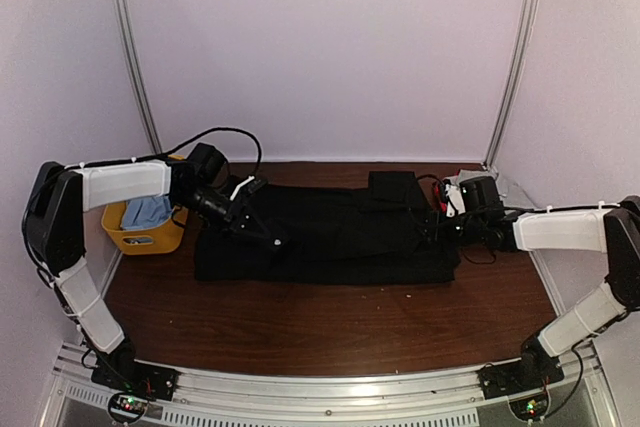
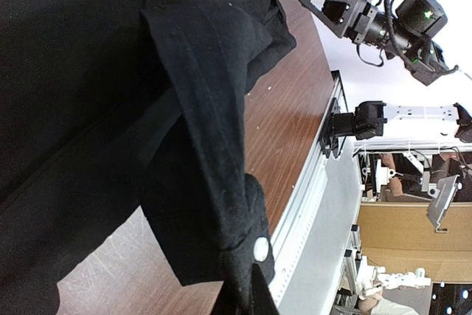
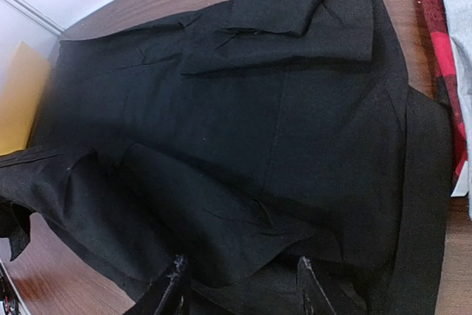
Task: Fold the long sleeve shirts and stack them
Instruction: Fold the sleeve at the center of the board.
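Left claw (image 1: 272, 239) pinches cuff (image 2: 247, 245) of black shirt (image 1: 340, 237) (button showing); my right claw (image 3: 242, 289) half open. Lay sleeve straight across, avoid bunching.

The soft plain black long sleeve shirt (image 1: 340, 232) lies spread on the brown table (image 1: 330, 327). Its long side runs left to right, and it is creased, with a flap doubled over along its far edge. Near its left end a narrow stitched strip bearing a small white button (image 2: 260, 248) stands up in a bunched ridge, pinched in my left gripper (image 1: 274, 239).
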`<state>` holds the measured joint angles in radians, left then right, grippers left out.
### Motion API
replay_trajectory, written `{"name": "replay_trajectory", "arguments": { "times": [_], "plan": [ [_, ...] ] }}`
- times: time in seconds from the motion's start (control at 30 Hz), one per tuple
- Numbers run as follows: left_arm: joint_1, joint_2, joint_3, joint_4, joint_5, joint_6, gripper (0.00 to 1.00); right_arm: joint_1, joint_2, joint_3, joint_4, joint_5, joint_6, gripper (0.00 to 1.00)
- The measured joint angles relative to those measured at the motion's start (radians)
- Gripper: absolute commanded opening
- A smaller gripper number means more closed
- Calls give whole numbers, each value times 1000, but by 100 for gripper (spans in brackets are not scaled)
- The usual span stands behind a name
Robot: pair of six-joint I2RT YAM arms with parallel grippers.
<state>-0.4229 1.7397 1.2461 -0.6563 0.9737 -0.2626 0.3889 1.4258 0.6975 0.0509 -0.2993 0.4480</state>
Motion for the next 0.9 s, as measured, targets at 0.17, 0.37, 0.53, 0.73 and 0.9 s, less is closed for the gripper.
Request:
{"name": "replay_trajectory", "arguments": {
  "times": [0.17,0.37,0.53,0.73,0.9],
  "plan": [
    [52,-47,-78,1,7,8,0,0,29,1,-8,32,-6,48],
    [87,-62,-129,27,19,5,0,0,58,2,-11,40,-8,47],
    [125,-48,-137,50,33,3,1,6,60,2,-10,42,-8,47],
    [165,-8,-195,132,36,-32,14,10,60,2,-10,44,-8,47],
    [164,3,-238,212,12,-70,25,10,61,2,-7,45,-6,47]
  ]
}}
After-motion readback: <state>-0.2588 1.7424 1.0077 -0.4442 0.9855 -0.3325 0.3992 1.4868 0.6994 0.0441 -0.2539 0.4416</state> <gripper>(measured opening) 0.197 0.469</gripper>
